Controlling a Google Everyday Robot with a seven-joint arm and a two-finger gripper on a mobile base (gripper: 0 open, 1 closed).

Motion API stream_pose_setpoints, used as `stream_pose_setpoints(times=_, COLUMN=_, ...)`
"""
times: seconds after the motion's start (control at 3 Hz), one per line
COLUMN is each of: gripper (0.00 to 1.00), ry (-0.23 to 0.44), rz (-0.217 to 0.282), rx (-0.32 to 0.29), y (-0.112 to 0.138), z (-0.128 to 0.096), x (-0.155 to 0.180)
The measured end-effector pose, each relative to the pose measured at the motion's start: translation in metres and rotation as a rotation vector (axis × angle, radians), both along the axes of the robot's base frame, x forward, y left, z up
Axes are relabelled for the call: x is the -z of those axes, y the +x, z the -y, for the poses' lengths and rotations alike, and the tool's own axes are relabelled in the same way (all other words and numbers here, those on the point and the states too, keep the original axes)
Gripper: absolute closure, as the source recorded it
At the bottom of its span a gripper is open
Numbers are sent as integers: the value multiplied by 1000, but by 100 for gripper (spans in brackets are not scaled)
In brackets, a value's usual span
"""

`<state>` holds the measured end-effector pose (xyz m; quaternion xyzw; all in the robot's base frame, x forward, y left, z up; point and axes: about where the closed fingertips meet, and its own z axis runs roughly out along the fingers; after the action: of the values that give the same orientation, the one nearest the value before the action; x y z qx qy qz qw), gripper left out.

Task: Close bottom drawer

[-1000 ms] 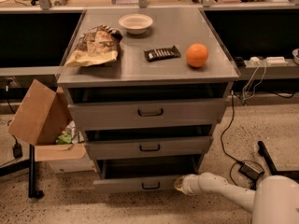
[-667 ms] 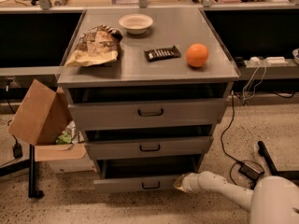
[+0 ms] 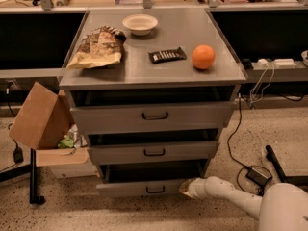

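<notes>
The worktop (image 3: 159, 76) is plain matte grey, as is the bottom drawer (image 3: 130, 188), whose small bar handle (image 3: 155, 190) is nearly black. Near the worktop's far edge sits a cream-white bowl (image 3: 140, 24), by its left edge a crumpled chip bag (image 3: 98, 49) in yellow-tan with mottled brown print, toward its right edge a bright orange (image 3: 203, 57), and between them a black snack bar wrapper (image 3: 167, 55) with pale marks. The gripper (image 3: 185, 187), off-white with a tan tip, is at the right end of the bottom drawer's front, over beige speckled floor (image 3: 144, 215).
</notes>
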<state>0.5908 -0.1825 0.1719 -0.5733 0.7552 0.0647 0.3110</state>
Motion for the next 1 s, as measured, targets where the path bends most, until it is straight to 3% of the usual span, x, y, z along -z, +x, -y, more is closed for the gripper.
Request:
stream_pose_setpoints(times=0.33, gripper=100, ry=21, rz=5, rx=9, y=5, z=-2, x=2)
stream_pose_setpoints(times=1.0, gripper=62, ry=21, rz=5, rx=9, y=5, z=-2, x=2)
